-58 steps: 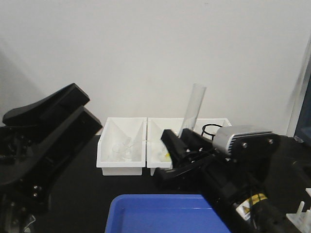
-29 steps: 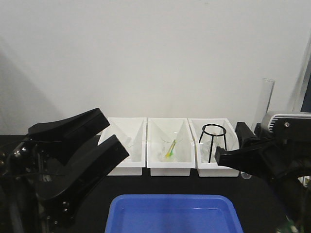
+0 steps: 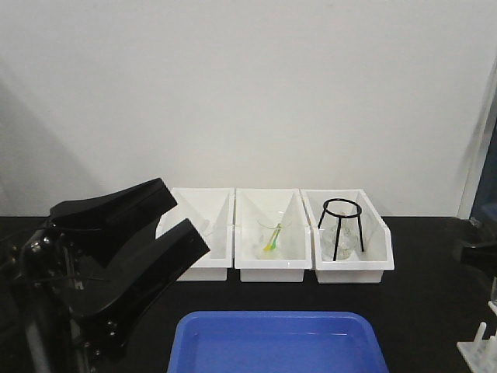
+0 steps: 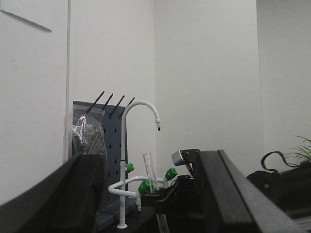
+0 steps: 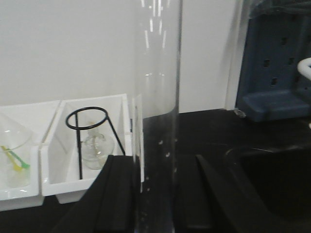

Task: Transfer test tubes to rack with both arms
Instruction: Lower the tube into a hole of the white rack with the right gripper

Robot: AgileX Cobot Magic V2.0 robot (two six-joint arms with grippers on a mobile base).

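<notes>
My right gripper (image 5: 165,206) is shut on a clear glass test tube (image 5: 156,111), held upright between its two black fingers (image 5: 116,194). The left wrist view shows the same tube (image 4: 149,175) tilted slightly in the right gripper (image 4: 163,198), in front of a white tap. My left gripper (image 3: 167,225) is open and empty, raised at the left foreground; its fingers (image 4: 53,199) frame the left wrist view. In the front view only a dark bit of the right arm (image 3: 475,252) shows at the right edge. A corner of the white rack (image 3: 481,346) shows at the bottom right.
Three white bins (image 3: 196,264) stand in a row at the back; the right one holds a black wire tripod (image 3: 339,225) and a small flask (image 5: 97,145). A blue tray (image 3: 276,346) lies in front. A white tap (image 4: 127,155), blue pegboard (image 5: 272,68) and sink (image 5: 272,179) lie to the right.
My right arm has swung right with the test tube, from in front of the bins to almost out of the front view. My left gripper has come forward and stays open.
</notes>
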